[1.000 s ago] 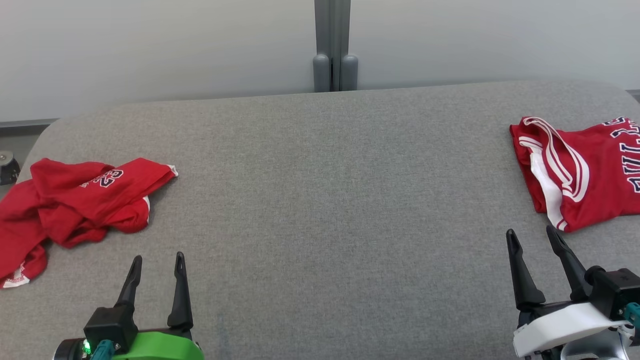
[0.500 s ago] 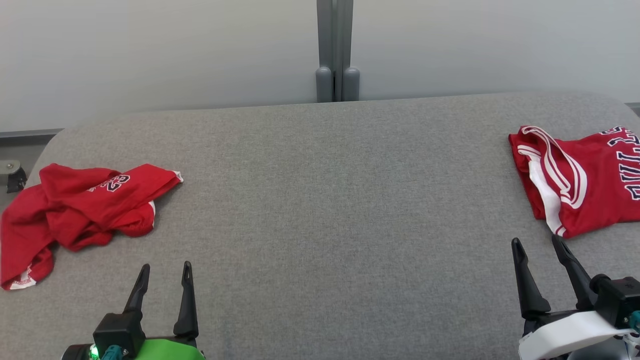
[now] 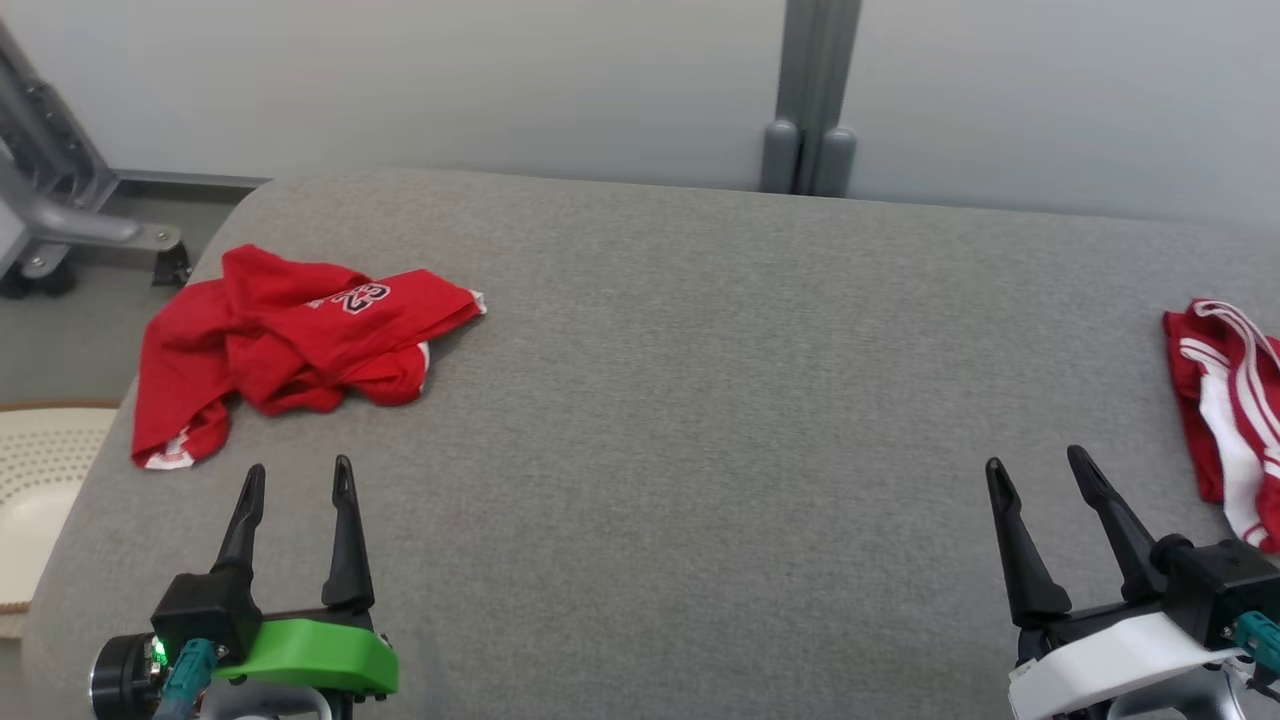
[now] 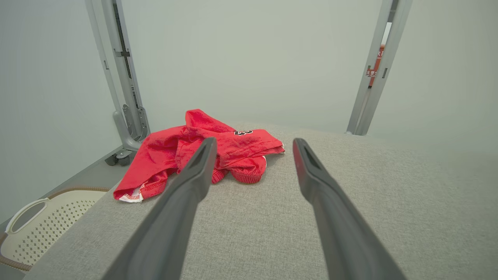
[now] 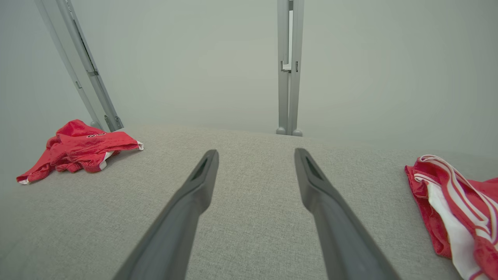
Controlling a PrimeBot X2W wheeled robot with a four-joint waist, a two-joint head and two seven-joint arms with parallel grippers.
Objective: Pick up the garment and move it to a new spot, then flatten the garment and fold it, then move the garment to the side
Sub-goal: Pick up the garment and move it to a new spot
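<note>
— Where's the garment?
— I see the crumpled red garment (image 3: 290,340) on the grey table's (image 3: 700,400) left end, just beyond my left gripper (image 3: 299,467).
— Grippers?
— Both spread wide, holding nothing. The right gripper (image 3: 1036,459) hovers near a folded jersey (image 3: 1225,400).

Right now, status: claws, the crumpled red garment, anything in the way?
Left claw and right claw open, empty. Crumpled red garment untouched, ahead of left claw. Striped jersey off to the right, apart. No obstacle between.
</note>
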